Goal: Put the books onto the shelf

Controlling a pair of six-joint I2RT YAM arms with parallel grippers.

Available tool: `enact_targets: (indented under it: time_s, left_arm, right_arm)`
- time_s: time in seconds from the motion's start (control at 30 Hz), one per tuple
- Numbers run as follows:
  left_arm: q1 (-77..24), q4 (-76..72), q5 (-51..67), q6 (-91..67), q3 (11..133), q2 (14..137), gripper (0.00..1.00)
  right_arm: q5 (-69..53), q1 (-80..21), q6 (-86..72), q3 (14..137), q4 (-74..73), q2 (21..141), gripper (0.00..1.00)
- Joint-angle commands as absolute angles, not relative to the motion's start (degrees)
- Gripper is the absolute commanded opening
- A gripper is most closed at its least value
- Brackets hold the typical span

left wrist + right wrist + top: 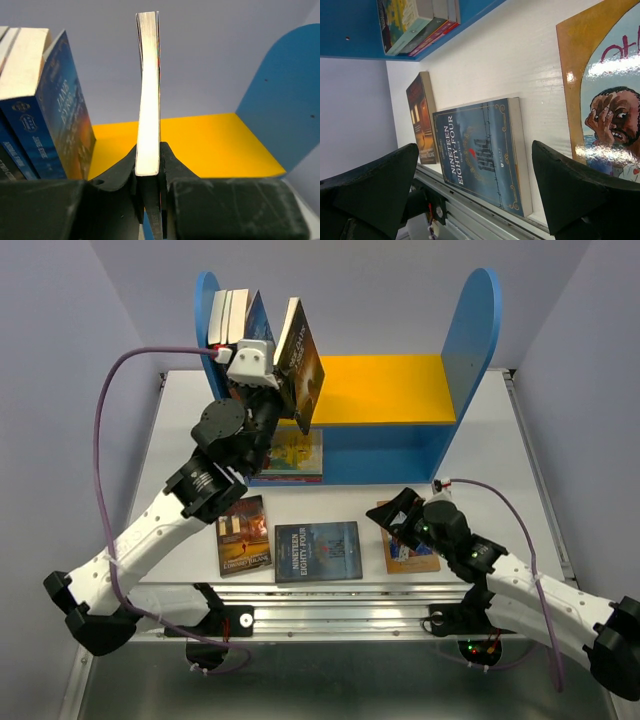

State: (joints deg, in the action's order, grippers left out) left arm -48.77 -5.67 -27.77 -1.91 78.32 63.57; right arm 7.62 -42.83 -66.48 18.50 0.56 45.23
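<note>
My left gripper is shut on a dark paperback. It holds the book upright by its spine above the left part of the shelf's yellow board. Several books stand at the board's left end, a gap away from the held one. My right gripper hangs open and empty just above the table. It is over a tan book with a drawn figure. A dark blue book and a dark brown one lie flat to its left.
Flat books lie in the shelf's blue lower compartment, at its left. The tall blue right panel closes off the board. A metal rail runs along the table's near edge. A purple cable loops left of the left arm.
</note>
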Motion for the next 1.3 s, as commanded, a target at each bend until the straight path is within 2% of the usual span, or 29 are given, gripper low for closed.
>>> enact_targets:
  time_s: [0.0, 0.37, 0.57, 1.27]
  left_arm:
    - [-48.87, -14.85, -34.54, 9.13, 83.40, 67.83, 0.00]
    - [-48.52, -14.95, -37.97, 18.72, 90.79, 76.90, 0.00]
    - [-45.70, -4.93, -37.96, 12.48, 98.52, 80.33, 0.00]
    - [-37.89, -0.18, -34.37, 8.09, 97.03, 79.01, 0.00]
  right_arm:
    - [8.00, -43.07, -63.55, 21.97, 1.14, 45.70, 1.00]
    - [7.12, -43.07, -61.70, 24.17, 1.23, 48.08, 1.00]
    - [6.68, -43.07, -61.61, 24.61, 1.23, 47.20, 1.00]
    - [7.38, -43.07, -61.35, 24.61, 1.23, 46.76, 1.00]
